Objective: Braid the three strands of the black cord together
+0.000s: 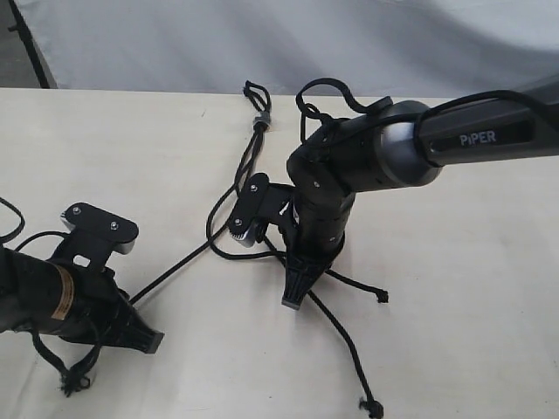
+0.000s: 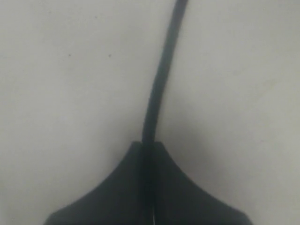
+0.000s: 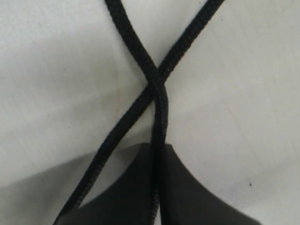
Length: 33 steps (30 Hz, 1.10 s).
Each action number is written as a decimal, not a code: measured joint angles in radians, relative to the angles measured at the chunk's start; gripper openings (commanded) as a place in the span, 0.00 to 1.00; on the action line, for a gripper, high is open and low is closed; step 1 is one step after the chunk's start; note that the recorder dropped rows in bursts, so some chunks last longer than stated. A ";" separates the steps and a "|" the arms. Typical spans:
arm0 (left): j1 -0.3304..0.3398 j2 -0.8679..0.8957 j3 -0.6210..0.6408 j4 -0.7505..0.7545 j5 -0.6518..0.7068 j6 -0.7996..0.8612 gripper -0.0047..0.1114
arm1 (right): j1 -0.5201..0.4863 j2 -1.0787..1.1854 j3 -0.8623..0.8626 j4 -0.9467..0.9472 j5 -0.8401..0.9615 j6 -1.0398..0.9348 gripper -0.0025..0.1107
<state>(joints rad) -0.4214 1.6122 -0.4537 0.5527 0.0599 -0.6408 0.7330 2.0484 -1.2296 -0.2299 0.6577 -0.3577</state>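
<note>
The black cord lies on the table with its short loop [image 1: 256, 90] and grey band [image 1: 260, 120] at the far side. Three strands run toward me from the band. My left gripper [image 1: 150, 340] [image 2: 149, 145] is shut on one strand [image 1: 179, 269] [image 2: 159, 79], which stretches taut to it. At the middle, my right gripper [image 1: 294, 301] [image 3: 158, 147] points down at the table, shut on a second strand [image 3: 161, 108]. A third strand [image 3: 117, 131] crosses that one just ahead of the jaws. Two knotted tips [image 1: 382, 297] [image 1: 372, 408] lie to the right of the right gripper.
The beige table [image 1: 472, 262] ends at a far edge, with a grey backdrop [image 1: 262, 44] behind it. The right arm [image 1: 393, 153] reaches in from the right over the strands. Thick arm cables [image 1: 327, 92] loop above its wrist.
</note>
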 measured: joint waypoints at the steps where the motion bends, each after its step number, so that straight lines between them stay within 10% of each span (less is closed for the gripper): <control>1: -0.010 -0.002 -0.002 -0.010 0.015 -0.002 0.05 | 0.000 0.000 0.000 0.000 0.000 0.000 0.02; 11: -0.169 -0.014 0.022 -0.018 0.011 -0.004 0.05 | 0.000 0.000 0.000 0.002 0.000 0.000 0.02; 33: -0.174 -0.014 0.022 -0.019 0.007 -0.004 0.05 | -0.174 -0.023 0.009 0.022 -0.070 -0.001 0.02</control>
<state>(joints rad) -0.5954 1.5987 -0.4319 0.5341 0.0666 -0.6450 0.5586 2.0253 -1.2207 -0.2078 0.5878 -0.3589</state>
